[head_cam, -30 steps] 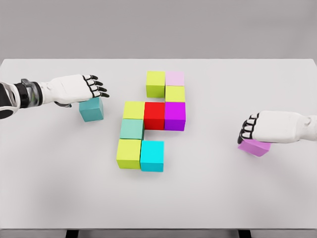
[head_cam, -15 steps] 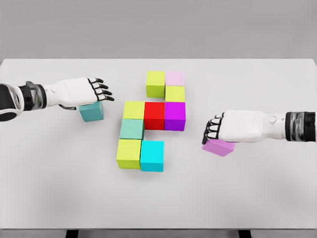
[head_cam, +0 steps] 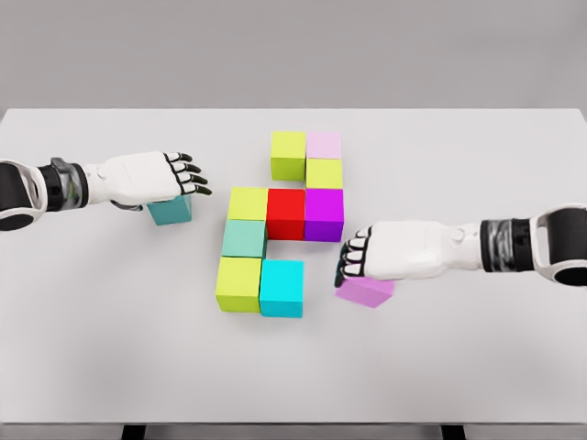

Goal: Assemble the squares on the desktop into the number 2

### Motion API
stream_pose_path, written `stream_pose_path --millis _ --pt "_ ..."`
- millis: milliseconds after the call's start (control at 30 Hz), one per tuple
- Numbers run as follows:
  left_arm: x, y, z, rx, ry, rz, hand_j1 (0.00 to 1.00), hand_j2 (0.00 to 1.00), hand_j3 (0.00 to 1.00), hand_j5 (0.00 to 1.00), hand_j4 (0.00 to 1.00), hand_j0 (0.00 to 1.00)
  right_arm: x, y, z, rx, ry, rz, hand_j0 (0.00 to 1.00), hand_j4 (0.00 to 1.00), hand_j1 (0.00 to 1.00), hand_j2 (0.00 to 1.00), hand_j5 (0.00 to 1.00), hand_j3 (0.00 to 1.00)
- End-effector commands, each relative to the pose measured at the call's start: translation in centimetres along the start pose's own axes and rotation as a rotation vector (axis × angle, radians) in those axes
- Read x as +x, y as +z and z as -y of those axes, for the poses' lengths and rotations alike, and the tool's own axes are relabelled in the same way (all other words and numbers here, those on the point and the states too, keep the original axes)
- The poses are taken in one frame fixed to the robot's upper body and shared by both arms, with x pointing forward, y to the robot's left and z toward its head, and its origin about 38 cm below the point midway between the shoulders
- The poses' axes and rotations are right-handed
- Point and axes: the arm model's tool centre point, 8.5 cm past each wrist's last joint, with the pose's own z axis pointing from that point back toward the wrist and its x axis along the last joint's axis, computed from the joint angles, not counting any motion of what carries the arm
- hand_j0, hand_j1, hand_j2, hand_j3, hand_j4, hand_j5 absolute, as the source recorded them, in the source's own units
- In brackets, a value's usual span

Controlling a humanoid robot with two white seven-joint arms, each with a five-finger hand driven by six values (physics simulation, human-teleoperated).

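Right hand (head_cam: 367,258) curled over violet cube (head_cam: 364,291) right of centre; left hand (head_cam: 151,176) spread above teal cube (head_cam: 171,210).

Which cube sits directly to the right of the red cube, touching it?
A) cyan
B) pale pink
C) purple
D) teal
C: the purple cube sits flush against the right side of the red cube in the middle row.
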Motion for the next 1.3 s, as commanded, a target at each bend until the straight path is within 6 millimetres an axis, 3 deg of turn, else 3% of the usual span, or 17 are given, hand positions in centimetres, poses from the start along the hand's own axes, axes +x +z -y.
stream_pose_path --millis 0,133,200,367,400,567,700,833,900,1000,1067,1200,1267 --pt "0.1 -0.1 0.0 0.0 0.001 0.002 0.88 0.88 0.88 0.88 0.88 0.88 0.4 -0.8 -0.1 -0.002 -0.009 0.022 0.57 0.57 0.57 0.57 0.57 0.57" --pt "0.1 -0.1 0.4 -0.045 -0.002 0.002 0.68 0.68 0.68 0.68 0.68 0.68 0.6 -1.2 0.0 -0.008 -0.009 0.03 0.58 0.58 0.58 0.58 0.58 0.58" --pt "0.1 -0.1 0.5 -0.06 0.0 0.001 0.61 0.61 0.61 0.61 0.61 0.61 0.6 -1.2 -0.1 -0.007 -0.011 0.032 0.65 0.65 0.65 0.65 0.65 0.65" --pt "-0.3 0.2 0.3 -0.05 0.006 -0.008 0.59 0.59 0.59 0.59 0.59 0.59 0.4 -0.7 -0.3 0.016 -0.008 0.02 0.85 0.85 0.85 0.85 0.85 0.85" --pt "-0.4 0.2 0.2 -0.048 0.006 -0.01 0.59 0.59 0.59 0.59 0.59 0.59 0.3 -0.6 -0.3 0.017 -0.007 0.016 1.0 1.0 1.0 1.0 1.0 1.0" --pt "-1.4 0.7 -0.1 -0.044 0.008 -0.039 0.59 0.59 0.59 0.59 0.59 0.59 0.4 -0.6 -0.3 0.018 -0.008 0.017 1.0 1.0 1.0 1.0 1.0 1.0" --pt "-3.0 1.0 -0.1 -0.054 0.019 -0.078 0.6 0.6 0.6 0.6 0.6 0.6 -0.6 1.4 -0.1 0.016 -0.002 -0.034 1.0 1.0 1.0 1.0 1.0 1.0" --pt "-4.3 0.3 -0.7 -0.048 0.034 -0.105 0.6 0.6 0.6 0.6 0.6 0.6 -2.6 7.1 2.3 -0.062 -0.06 -0.142 1.0 1.0 1.0 1.0 1.0 1.0" --pt "-4.6 -0.5 -1.3 -0.038 0.037 -0.108 0.6 0.6 0.6 0.6 0.6 0.6 -2.9 9.0 2.2 -0.055 -0.08 -0.176 1.0 1.0 1.0 1.0 1.0 1.0" --pt "-5.7 -1.5 -2.2 -0.033 0.049 -0.13 0.61 0.61 0.61 0.61 0.61 0.61 -3.1 11.3 0.7 0.027 -0.09 -0.227 1.0 1.0 1.0 1.0 1.0 1.0" --pt "-6.1 -2.5 -2.7 -0.035 0.06 -0.137 0.61 0.61 0.61 0.61 0.61 0.61 -2.4 11.6 -1.2 0.096 -0.123 -0.216 1.0 1.0 1.0 1.0 1.0 1.0" --pt "-6.0 -4.1 -4.3 -0.02 0.058 -0.124 0.61 0.61 0.61 0.61 0.61 0.61 -1.2 10.2 -4.3 0.221 -0.116 -0.162 1.0 1.0 1.0 1.0 1.0 1.0" --pt "-6.0 -4.6 -5.1 -0.01 0.053 -0.119 0.61 0.61 0.61 0.61 0.61 0.61 -0.9 9.7 -4.9 0.247 -0.101 -0.152 1.0 1.0 1.0 1.0 1.0 1.0"
